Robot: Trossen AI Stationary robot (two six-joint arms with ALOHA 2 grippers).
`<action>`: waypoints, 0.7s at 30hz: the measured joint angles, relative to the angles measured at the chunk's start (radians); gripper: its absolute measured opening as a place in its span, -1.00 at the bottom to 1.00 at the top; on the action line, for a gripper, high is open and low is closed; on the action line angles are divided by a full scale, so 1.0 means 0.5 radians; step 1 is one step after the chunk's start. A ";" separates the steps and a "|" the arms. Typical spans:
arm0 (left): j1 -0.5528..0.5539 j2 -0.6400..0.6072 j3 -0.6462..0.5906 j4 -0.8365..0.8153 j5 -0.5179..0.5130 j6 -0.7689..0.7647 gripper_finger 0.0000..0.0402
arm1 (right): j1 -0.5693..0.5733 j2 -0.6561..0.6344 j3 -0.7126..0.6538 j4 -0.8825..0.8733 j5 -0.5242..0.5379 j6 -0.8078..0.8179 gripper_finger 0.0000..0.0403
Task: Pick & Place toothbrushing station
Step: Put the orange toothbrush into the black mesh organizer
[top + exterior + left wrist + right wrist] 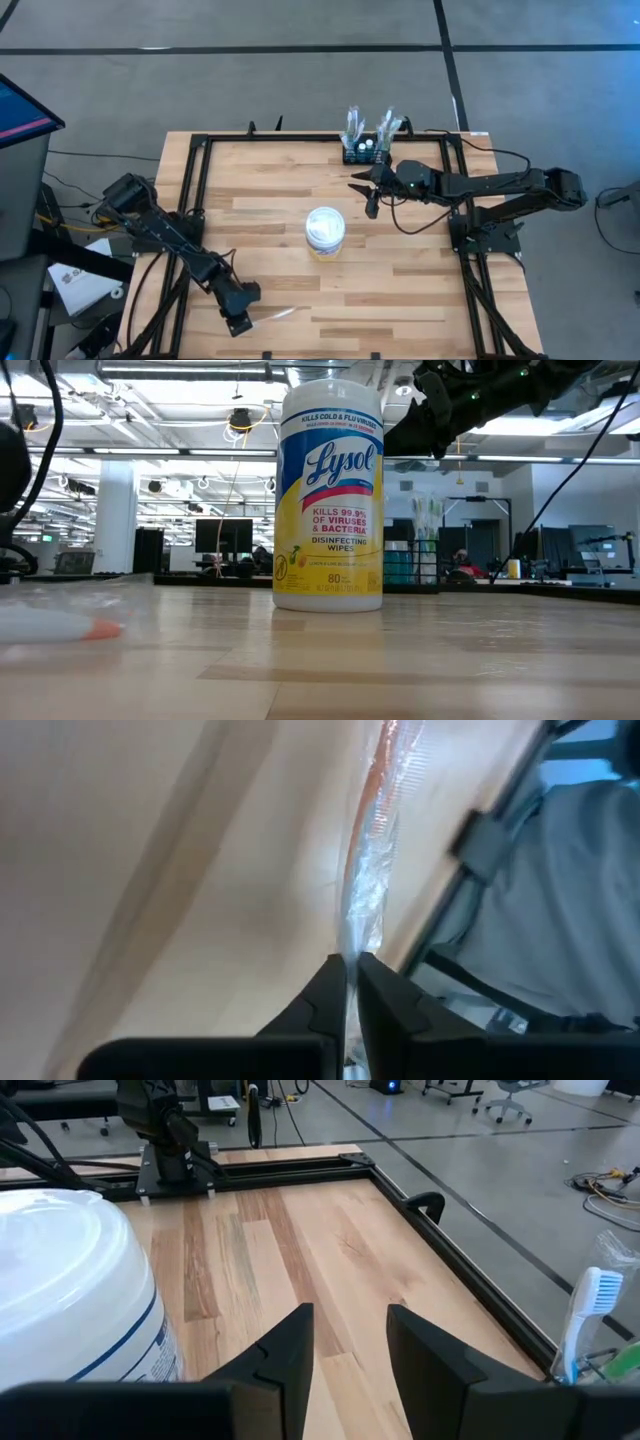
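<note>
A toothbrush in a clear wrapper (278,314), with some orange showing (372,780), lies flat on the wood near the table's front edge. My left gripper (243,322) is shut on it. The toothbrushing station (362,152), a small black rack with several wrapped brushes standing in it, sits at the far edge. A brush in it shows in the right wrist view (590,1305). My right gripper (365,196) hangs open above the table just in front of the rack, holding nothing (350,1320). My left gripper (351,960) pinches the wrapped toothbrush's left end (352,935) between its two fingertips. The fingers slant down from the table's left and lie roughly in line with the brush. The rest of the brush runs away from them, flat on the wood.
A white-lidded tub of Lysol wipes (325,230) stands upright mid-table, between the two grippers (328,490). A black metal frame (300,140) runs round the tabletop. Bare wood lies in front of and to the right of the tub.
</note>
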 joint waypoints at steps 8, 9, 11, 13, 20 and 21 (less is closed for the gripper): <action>0.007 -0.108 0.032 0.055 -0.005 0.015 -0.98 | 0.066 0.000 0.000 0.016 -0.002 -0.018 -0.41; 0.007 -0.124 0.032 0.064 -0.007 0.016 -0.98 | 0.082 0.000 0.000 0.018 -0.002 -0.048 -0.41; 0.007 -0.172 0.032 0.053 -0.027 0.019 -0.98 | 0.115 0.000 0.000 0.030 -0.002 -0.097 -0.41; 0.008 -0.218 0.032 0.069 -0.054 0.021 -0.98 | 0.144 0.000 0.000 0.062 -0.002 -0.124 -0.41; 0.039 -0.410 0.032 0.111 -0.220 0.037 -0.97 | 0.228 0.000 0.000 0.167 -0.001 -0.270 -0.41; 0.045 -0.441 0.032 0.113 -0.250 0.041 -0.97 | 0.249 0.000 0.000 0.186 -0.001 -0.299 -0.41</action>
